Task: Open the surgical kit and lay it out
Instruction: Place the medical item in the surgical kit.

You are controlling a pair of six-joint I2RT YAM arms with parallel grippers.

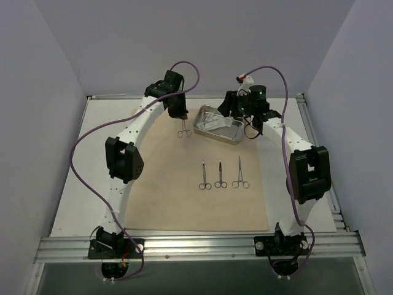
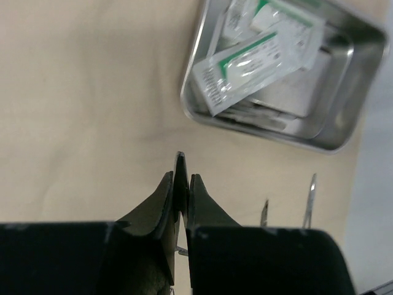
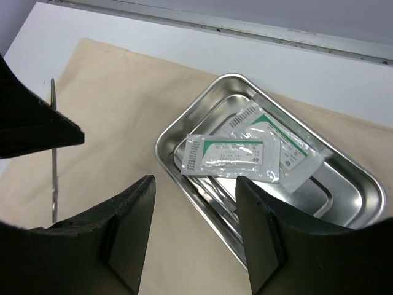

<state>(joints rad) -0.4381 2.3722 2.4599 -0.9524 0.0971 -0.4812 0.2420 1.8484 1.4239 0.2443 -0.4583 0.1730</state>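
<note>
Top external view has the left gripper (image 1: 180, 115) clenched on a clamp (image 1: 183, 130) that dangles over the far part of the cloth (image 1: 153, 196), just left of the tray (image 1: 197, 125); three more clamps (image 1: 220, 174) lie in a row nearer. So thin a pinch could let the clamp twist or drop crooked. Only the right wrist view shows the right gripper (image 3: 195, 190) released, poised above two packets (image 3: 230, 157) in the tray

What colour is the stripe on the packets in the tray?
Green, on white packets in the tray; clearest in the right wrist view.
</note>
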